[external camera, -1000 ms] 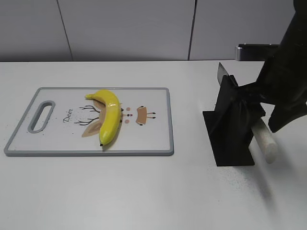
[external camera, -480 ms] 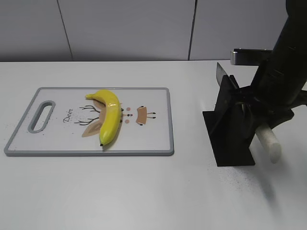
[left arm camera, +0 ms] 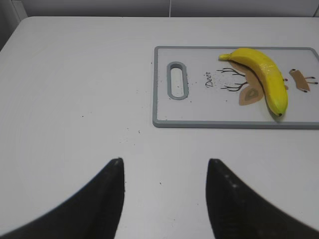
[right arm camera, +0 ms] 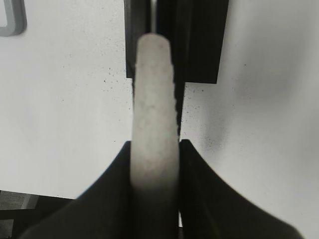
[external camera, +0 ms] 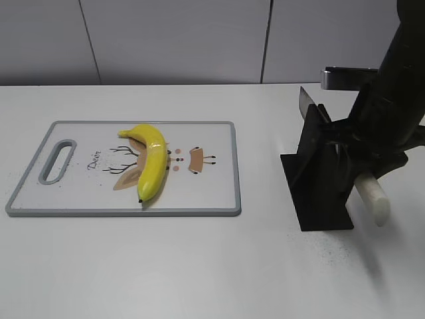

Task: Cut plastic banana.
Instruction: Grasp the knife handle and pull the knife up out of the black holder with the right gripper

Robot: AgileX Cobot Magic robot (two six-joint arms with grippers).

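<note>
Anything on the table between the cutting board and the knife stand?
Nothing: the exterior view shows bare table between the cutting board and the knife stand.

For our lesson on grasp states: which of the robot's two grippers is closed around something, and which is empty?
The right gripper is clamped on the white cylindrical knife handle at the black knife stand. The left gripper hangs open, holding nothing.

banana [external camera: 152, 161] on board [external camera: 212, 193], left of stand [external camera: 319, 179]

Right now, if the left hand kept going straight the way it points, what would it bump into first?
Probably the cutting board. The open left hand has only bare table just ahead, then the board's near edge; the banana lies off to the side.
</note>
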